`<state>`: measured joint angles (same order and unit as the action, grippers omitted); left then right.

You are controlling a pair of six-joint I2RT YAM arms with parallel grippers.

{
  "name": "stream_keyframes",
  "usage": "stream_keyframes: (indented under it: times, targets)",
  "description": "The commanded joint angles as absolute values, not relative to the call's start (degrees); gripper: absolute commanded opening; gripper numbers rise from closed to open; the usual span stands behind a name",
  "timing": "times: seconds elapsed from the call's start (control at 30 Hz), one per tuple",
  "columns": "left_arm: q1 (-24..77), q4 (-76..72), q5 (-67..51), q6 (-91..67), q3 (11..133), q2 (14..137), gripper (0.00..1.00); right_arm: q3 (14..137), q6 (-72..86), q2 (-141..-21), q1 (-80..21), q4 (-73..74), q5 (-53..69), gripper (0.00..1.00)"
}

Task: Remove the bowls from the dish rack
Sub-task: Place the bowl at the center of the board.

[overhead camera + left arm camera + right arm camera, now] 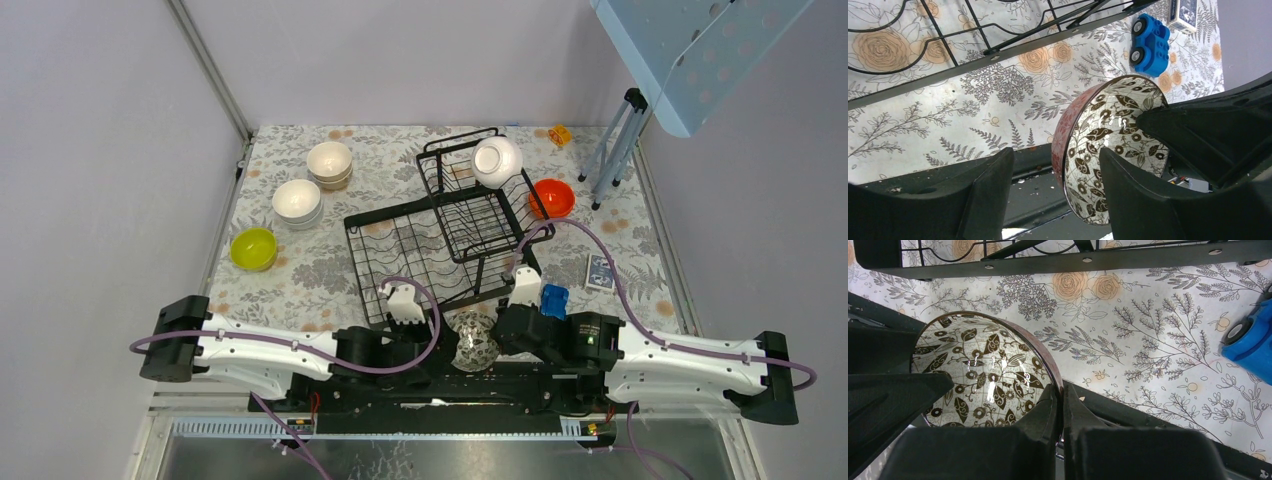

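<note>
A dark-patterned bowl hangs on its side between the two arms, just in front of the black wire dish rack. My right gripper is shut on the rim of this bowl. My left gripper is open and straddles the opposite rim of the bowl: one finger lies inside, the other stands apart from the red outer wall. A white bowl rests tilted in the rack's upper basket. An orange-red bowl sits on the table just right of the rack.
Left of the rack stand a cream stack of bowls, a white stack and a yellow-green bowl. A blue toy block and a small card box lie to the right. A tripod stands at the back right.
</note>
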<state>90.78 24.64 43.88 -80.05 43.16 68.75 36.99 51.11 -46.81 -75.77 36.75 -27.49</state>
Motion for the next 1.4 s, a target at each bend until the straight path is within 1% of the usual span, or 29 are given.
stream_keyframes:
  times: [0.0, 0.13, 0.23, 0.27, 0.33, 0.43, 0.57, 0.6, 0.73, 0.8, 0.9, 1.07, 1.1, 1.2, 1.23, 1.3, 1.37]
  targets:
    - [90.4, 25.8, 44.2, -80.5, 45.6, 69.0, 0.62, 39.4, 52.7, -46.8, -76.3, 33.2, -28.9, 0.0]
    - [90.4, 26.1, 44.3, -79.5, 46.1, 69.9, 0.42, 39.7, 52.6, -47.4, -76.3, 33.1, -28.8, 0.0]
    - [90.4, 27.5, 44.6, -79.3, 47.1, 71.1, 0.31, 40.1, 52.7, -47.9, -76.3, 32.8, -28.5, 0.0]
    - [90.4, 27.6, 44.6, -79.3, 47.3, 71.3, 0.29, 40.2, 52.7, -48.0, -76.3, 32.6, -28.4, 0.0]
    - [90.4, 27.6, 44.7, -79.2, 47.4, 71.5, 0.28, 40.2, 52.6, -48.3, -76.3, 32.3, -28.2, 0.0]
    - [90.4, 28.2, 44.9, -78.8, 47.9, 72.2, 0.3, 40.3, 52.6, -48.9, -76.3, 31.8, -27.8, 0.0]
    - [90.4, 30.9, 45.4, -78.0, 50.1, 74.2, 0.29, 41.1, 52.4, -49.7, -76.3, 31.9, -27.5, 0.0]
    - [90.4, 31.8, 45.6, -77.8, 50.9, 74.7, 0.27, 41.3, 52.3, -49.9, -76.3, 32.0, -27.5, 0.0]
    - [90.4, 34.2, 46.1, -77.4, 52.5, 76.3, 0.11, 41.6, 52.1, -50.3, -76.3, 31.8, -27.3, 0.0]
    - [90.4, 34.1, 45.8, -77.6, 52.5, 76.4, 0.05, 41.5, 51.7, -50.3, -76.3, 31.4, -27.0, 0.0]
    - [90.4, 34.1, 45.7, -77.5, 52.6, 76.8, 0.0, 41.3, 51.5, -50.6, -76.3, 31.1, -26.9, 0.0]
    - [90.4, 33.9, 45.4, -75.7, 53.6, 77.5, 0.0, 41.2, 50.4, -50.9, -76.3, 29.9, -25.2, 0.0]
    - [90.4, 33.5, 45.4, -75.3, 53.7, 77.4, 0.0, 41.0, 49.9, -50.8, -76.3, 29.4, -24.5, 0.03]
    - [90.5, 31.7, 45.3, -73.2, 53.5, 76.4, 0.0, 40.7, 49.1, -50.4, -76.3, 28.1, -23.3, 0.26]
    - [90.4, 30.9, 45.3, -72.6, 53.4, 75.9, 0.0, 40.6, 49.1, -50.1, -76.3, 28.0, -23.2, 0.32]
    - [90.4, 29.5, 45.4, -71.3, 53.1, 74.9, 0.0, 40.6, 49.2, -49.8, -76.3, 28.0, -23.2, 0.42]
    - [90.4, 28.4, 45.6, -70.4, 52.9, 73.9, 0.0, 40.6, 49.2, -49.5, -76.3, 28.2, -23.0, 0.49]
